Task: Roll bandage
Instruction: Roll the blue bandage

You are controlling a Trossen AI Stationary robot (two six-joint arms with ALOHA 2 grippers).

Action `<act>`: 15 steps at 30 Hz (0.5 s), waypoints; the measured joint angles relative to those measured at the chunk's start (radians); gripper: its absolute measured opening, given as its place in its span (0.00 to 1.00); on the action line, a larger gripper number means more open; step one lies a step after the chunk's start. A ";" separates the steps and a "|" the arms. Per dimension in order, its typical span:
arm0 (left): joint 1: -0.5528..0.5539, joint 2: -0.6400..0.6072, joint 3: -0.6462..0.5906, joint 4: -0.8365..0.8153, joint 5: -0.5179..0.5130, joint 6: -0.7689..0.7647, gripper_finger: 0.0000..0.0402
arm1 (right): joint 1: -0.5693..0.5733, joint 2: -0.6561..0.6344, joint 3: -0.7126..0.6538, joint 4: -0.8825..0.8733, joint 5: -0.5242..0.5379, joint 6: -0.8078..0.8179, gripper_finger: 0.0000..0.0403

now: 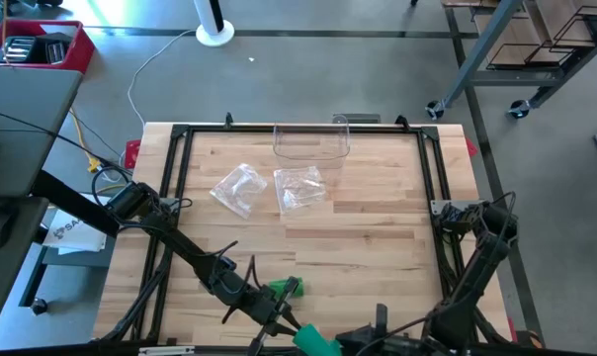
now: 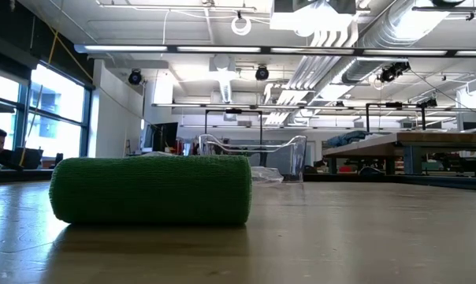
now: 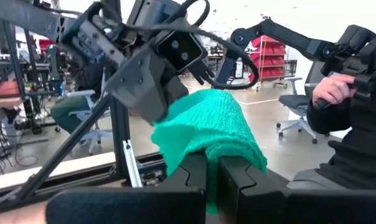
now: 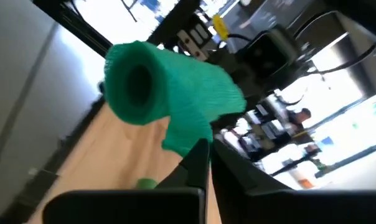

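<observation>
A green bandage [image 1: 314, 342] is held in the air between my two grippers, over the table's near edge. In the right wrist view it is partly rolled into a tube [image 4: 138, 81] with a loose tail. My left gripper [image 3: 213, 163] and my right gripper [image 4: 205, 146] are both shut on it. My left gripper comes from the left [image 1: 282, 318] and my right gripper from the right [image 1: 356, 342]. A second green bandage roll [image 1: 284, 287] lies on its side on the table; it also shows in the low view [image 2: 151, 189]. My left gripper pinches the bandage's bunched cloth [image 3: 220, 144] between its two shut fingers. The bandage humps up beyond the fingertips, clear of the table. Which layers it has, I cannot tell. My right gripper pinches the loose tail [image 4: 188, 138] that hangs from the rolled tube, at the fingers' free ends. The tube stands beyond the fingertips, lifted clear of the table.
A clear plastic container [image 1: 311, 143] stands at the table's far edge, with two clear plastic bags [image 1: 237, 188] [image 1: 300, 188] in front of it. A black frame [image 1: 180, 148] runs around the table. A person [image 3: 343, 124] sits beyond the near edge.
</observation>
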 joint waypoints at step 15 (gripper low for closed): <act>-0.002 0.000 0.000 0.010 -0.094 -0.108 0.00 | 0.060 0.000 0.000 0.063 0.181 -0.114 0.00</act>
